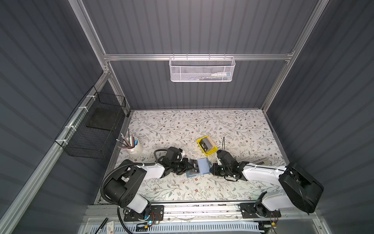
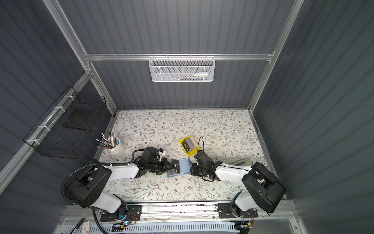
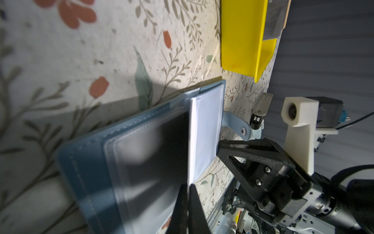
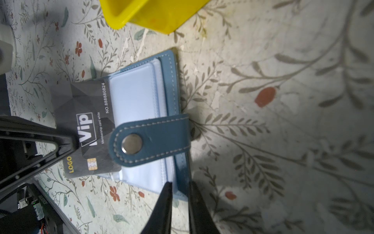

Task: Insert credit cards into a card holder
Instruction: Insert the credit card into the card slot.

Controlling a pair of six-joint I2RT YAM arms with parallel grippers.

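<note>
Card holder point(image 1: 203, 169) lies unfolded on the flowered desk point(image 1: 202, 125) in both top views, in the near middle, between the two arms. The left tool point(image 1: 189, 165) reaches in from the left, its jaws pressed tight on a black credit card point(image 1: 194, 163) that lies over the holder's left half. The right tool point(image 1: 211, 169) meets the holder's right edge. A yellow tray point(image 1: 213, 152) sits just beyond the holder, to its far right, and carries the spare cards point(image 1: 206, 144) (a dark stack, lettering too small to read). A white pen cup point(image 1: 136, 149) stands well off to the left.

From the left wrist, the left tool point(image 3: 189, 187) pinches the credit card point(image 3: 162, 154) edge-on, closed down to the card's thickness. The card holder point(image 3: 91, 162) lies under it, blue cover down. One finger point(image 3: 232, 150) of the right tool touches the outer edge of a clear sleeve point(image 3: 208, 125).

From the right wrist, the right tool point(image 4: 181, 194) has its fingers set narrowly on either side of the holder's blue cover edge, gripping it. The credit card point(image 4: 89, 113) bears white "ViP" lettering. Its leading edge sits at the mouth of the clear sleeve point(image 4: 131, 97), and I cannot tell whether it has entered. The snap strap point(image 4: 153, 139) folds across the sleeve and overlaps a corner of the card.
</note>
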